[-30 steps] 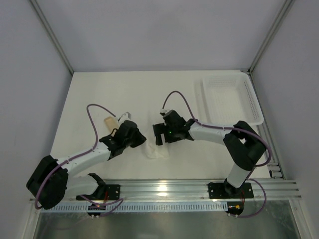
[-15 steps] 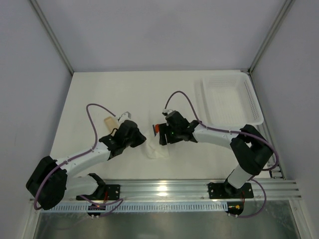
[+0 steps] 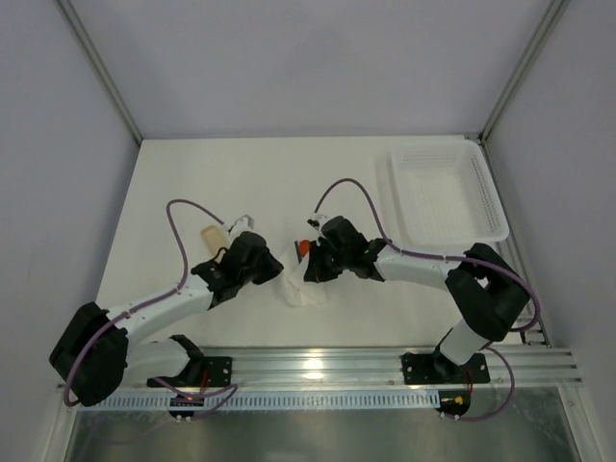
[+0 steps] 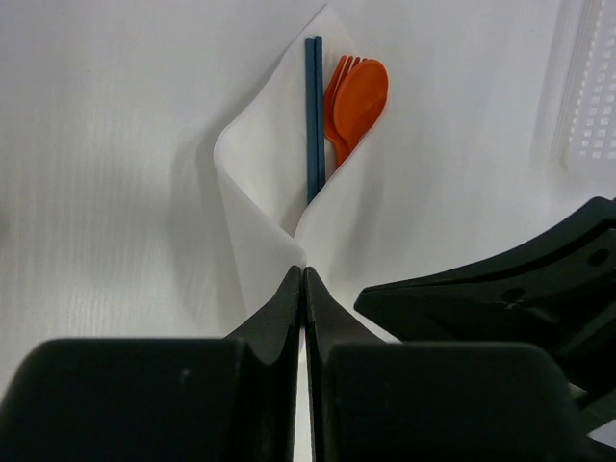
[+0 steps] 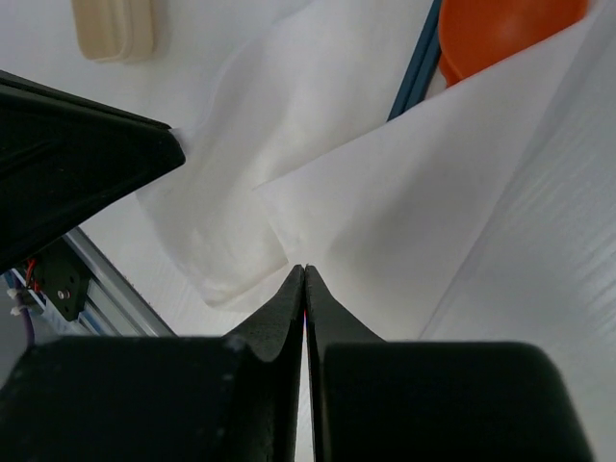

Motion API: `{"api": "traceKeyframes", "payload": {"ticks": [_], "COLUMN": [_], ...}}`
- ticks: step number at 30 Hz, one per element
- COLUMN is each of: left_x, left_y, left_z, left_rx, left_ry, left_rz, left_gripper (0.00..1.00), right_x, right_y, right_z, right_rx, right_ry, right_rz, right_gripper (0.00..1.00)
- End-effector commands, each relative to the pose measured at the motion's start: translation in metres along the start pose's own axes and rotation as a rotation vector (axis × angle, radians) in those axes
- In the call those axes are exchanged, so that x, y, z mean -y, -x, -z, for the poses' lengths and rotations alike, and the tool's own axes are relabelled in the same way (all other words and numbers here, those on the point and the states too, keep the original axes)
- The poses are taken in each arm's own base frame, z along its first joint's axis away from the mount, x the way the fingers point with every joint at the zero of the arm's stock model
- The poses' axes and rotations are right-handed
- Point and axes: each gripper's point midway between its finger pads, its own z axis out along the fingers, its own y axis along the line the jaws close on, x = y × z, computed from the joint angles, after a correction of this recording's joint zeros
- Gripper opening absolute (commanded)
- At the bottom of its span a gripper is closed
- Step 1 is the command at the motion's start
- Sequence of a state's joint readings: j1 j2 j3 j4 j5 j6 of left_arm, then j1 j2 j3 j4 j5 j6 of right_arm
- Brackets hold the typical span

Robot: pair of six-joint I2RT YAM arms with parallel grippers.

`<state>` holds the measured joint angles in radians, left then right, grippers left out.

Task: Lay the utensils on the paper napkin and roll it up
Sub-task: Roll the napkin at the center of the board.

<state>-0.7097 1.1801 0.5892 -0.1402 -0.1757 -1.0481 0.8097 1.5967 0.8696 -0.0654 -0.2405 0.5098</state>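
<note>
1. The napkin (image 4: pixel 255 183) lies on the counter (image 3: pixel 192 173), folded around the utensils: orange spoon (image 4: pixel 358 96), blue sticks (image 4: pixel 314 115).
2. Left hand (image 4: pixel 304 274) pressed together, pinching the napkin fold.
3. Right hand (image 5: pixel 305 274) pressed together, apparently pinching a napkin edge.
4. Mesh basket (image 3: pixel 486 197) sits far right, well apart.

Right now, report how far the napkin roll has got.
Done: the orange plastic spoon and thin blue sticks lie on the thin white paper napkin, its sides folded up around them. In hand: the left end effector and right end effector are shut on its folded edges. To do: rolling it closed; a pale tan rounded piece lies outside it.
</note>
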Motion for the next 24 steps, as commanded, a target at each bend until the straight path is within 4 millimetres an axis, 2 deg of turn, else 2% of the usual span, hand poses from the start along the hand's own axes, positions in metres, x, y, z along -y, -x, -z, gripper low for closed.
{"api": "traceKeyframes", "payload": {"ticks": [1,8,13,24], "left_x": [0.020,0.021,0.024,0.025], "left_y": [0.016,0.016,0.017,0.016], "left_z": [0.005,0.005,0.006,0.006], "left_rx": [0.047,0.047,0.049,0.047], "left_ry": [-0.035,-0.035,-0.042,-0.045], "left_rz": [0.015,0.015,0.013,0.007], "left_gripper": [0.00,0.00,0.00,0.00], "right_x": [-0.020,-0.015,-0.003,0.013], "right_y": [0.008,0.007,0.004,-0.003], "right_z": [-0.009,-0.019,-0.028,-0.034], "right_rx": [0.034,0.051,0.042,0.028], "right_ry": [0.113,0.113,0.059,-0.011], "right_rz": [0.007,0.004,-0.008,-0.027], "right_gripper": [0.04,0.04,0.04,0.04]}}
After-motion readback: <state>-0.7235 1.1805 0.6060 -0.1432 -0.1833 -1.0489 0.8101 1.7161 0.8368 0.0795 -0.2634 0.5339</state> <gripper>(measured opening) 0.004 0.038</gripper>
